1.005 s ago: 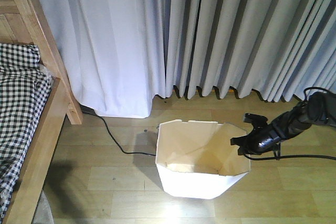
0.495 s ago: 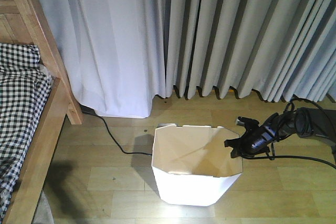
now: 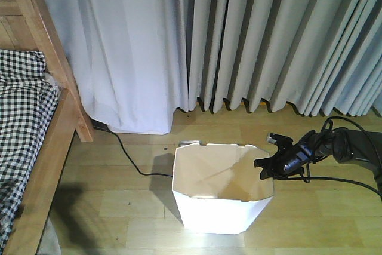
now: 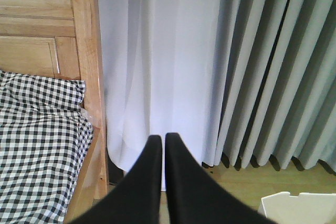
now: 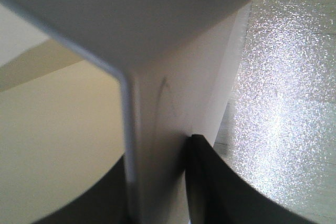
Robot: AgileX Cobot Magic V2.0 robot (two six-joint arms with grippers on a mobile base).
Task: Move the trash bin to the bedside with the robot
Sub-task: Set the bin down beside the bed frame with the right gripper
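1. White plastic, the trash bin (image 3: 221, 198) stands on the wooden floor (image 3: 119, 207) at lower centre of the front view, well apart from the bed (image 3: 36, 147) at the left edge.
2. At the bin's right rim, the right gripper (image 3: 267, 165) has its jaws clamped on the thin wall.
3. Pointing at the curtain (image 4: 173, 51), the left gripper (image 4: 159, 140) has its jaws together, holding nothing.

Pale grey pleated curtains (image 3: 268, 40) above glossy light wood-plank floor (image 3: 131, 207).
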